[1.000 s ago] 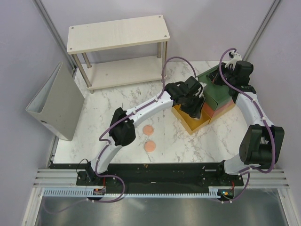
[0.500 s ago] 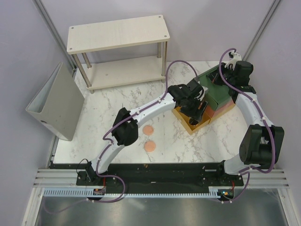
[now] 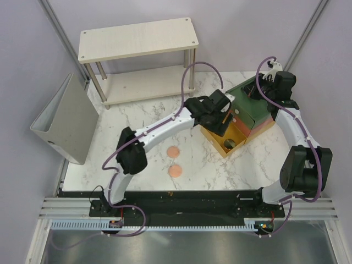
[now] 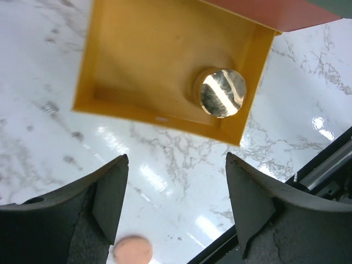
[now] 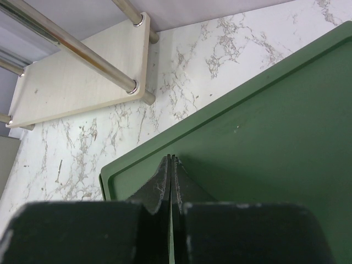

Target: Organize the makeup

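The left gripper, wide and empty above the jar in the drawer, has the discs lying near-left of it; the right gripper is closed and farther off.

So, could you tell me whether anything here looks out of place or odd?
Two peach-pink discs, the farther disc and the nearer disc, lie loose on the marble table, apart from the yellow drawer where the gold-topped jar already sits. Nothing looks spilled or damaged.

Yellow drawer, gold-topped jar, peach-pink disc, grey-veined white marble table, green box top.
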Motion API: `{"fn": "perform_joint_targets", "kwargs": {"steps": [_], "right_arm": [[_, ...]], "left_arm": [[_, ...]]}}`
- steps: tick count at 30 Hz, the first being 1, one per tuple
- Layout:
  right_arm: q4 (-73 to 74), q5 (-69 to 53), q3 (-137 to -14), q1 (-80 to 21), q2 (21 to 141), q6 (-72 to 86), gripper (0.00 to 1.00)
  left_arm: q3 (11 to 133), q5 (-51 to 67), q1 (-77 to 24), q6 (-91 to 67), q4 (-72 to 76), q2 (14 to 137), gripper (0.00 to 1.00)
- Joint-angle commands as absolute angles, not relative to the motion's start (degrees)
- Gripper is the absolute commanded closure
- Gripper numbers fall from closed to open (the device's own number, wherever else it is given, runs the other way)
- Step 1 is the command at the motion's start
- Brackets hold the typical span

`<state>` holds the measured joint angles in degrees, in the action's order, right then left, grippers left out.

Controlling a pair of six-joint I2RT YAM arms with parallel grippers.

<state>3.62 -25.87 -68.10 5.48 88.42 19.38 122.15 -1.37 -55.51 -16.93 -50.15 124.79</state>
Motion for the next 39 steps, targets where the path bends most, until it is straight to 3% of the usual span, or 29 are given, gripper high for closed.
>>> {"fn": "perform_joint_targets", "kwargs": {"steps": [1,9,15,29,39], "right_arm": [[28.21,-23.64,-60.82,4.83,94.48,16.96,1.0],[27.86,-23.91,-60.56,4.83,94.75,17.14,1.0],[27.6,-24.34,-60.56,4.83,95.1,17.23,1.0],[27.42,-24.87,-60.47,4.75,95.36,17.49,1.0],[27.42,-25.05,-60.82,4.83,95.54,17.49,1.0]], "left_arm": [[111.84,-9.4,-52.56,-14.15,-47.99,108.83,0.22],[81.26,-7.04,-42.82,-18.01,-45.97,93.96,0.24],[69.71,-3.18,-41.84,-21.27,-42.37,93.42,0.24],[70.84,2.2,-41.92,-21.36,-36.13,104.94,0.25],[74.26,0.18,-41.92,-20.13,-35.51,109.25,0.33]]}}
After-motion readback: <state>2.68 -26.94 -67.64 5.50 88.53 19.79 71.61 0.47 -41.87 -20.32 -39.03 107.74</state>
